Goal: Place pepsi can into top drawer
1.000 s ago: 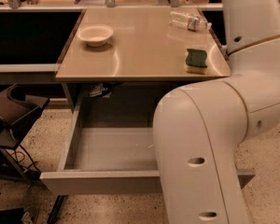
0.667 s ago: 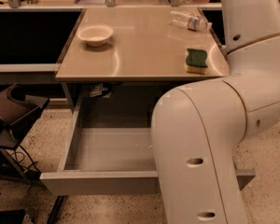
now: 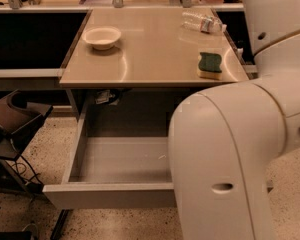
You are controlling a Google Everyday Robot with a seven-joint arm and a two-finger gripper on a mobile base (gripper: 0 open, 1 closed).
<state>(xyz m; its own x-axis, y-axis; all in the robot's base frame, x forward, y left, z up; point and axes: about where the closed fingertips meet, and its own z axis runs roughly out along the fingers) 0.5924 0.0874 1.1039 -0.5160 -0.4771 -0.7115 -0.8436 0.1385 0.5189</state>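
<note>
Hardly anything has shifted since the earlier frame: the white arm [image 3: 225, 159] is seen in nearly the same place, low and across the right side of the drawer [image 3: 110, 196]. The drawer is pulled fully out, so that step can be judged done. Its visible floor is bare. The pepsi can is nowhere to be seen; it may be hidden behind the arm, but that cannot be told. The gripper is likewise out of sight, so the state of its jaws cannot be told. On the table [image 3: 155, 59] a bowl [image 3: 102, 36], a sponge [image 3: 210, 65] and a water bottle [image 3: 202, 22] are left untouched. Whether the can is placed cannot be judged.
</note>
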